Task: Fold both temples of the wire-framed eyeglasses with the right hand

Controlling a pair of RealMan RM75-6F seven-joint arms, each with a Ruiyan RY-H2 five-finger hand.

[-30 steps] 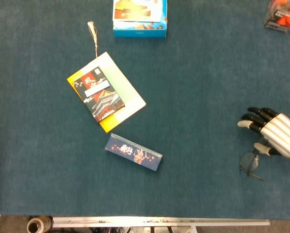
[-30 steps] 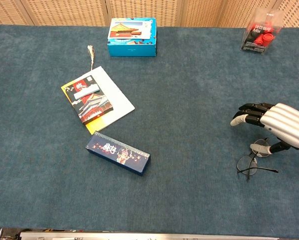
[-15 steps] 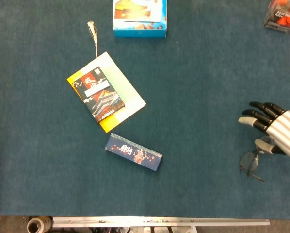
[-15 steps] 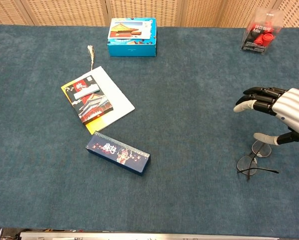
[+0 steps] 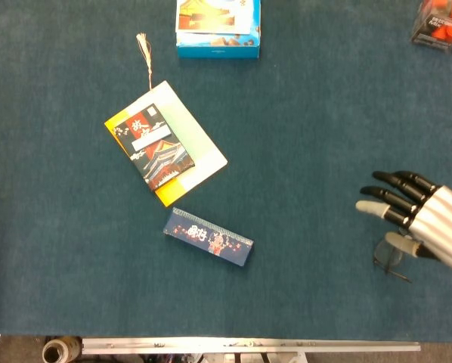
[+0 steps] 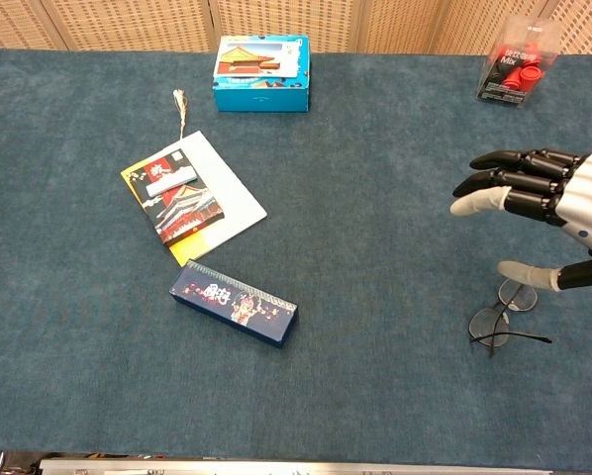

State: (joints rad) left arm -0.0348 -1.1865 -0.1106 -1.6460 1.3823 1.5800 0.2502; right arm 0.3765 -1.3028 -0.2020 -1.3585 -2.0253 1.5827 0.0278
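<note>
Right hand [image 6: 548, 213] hovers spread, empty, above the thin black wire-framed eyeglasses [image 6: 501, 315]; next, I judge, it must descend onto a temple.

Lighting even and diffuse in both views; I see only faint, soft shadows. Head view is darker and slightly soft, with the blue felt table [image 5: 309, 113] deeply saturated. Chest view is brighter and sharper, felt texture resolved. No glare noted. Wire-framed eyeglasses [image 6: 501, 315] thin but legible.
</note>
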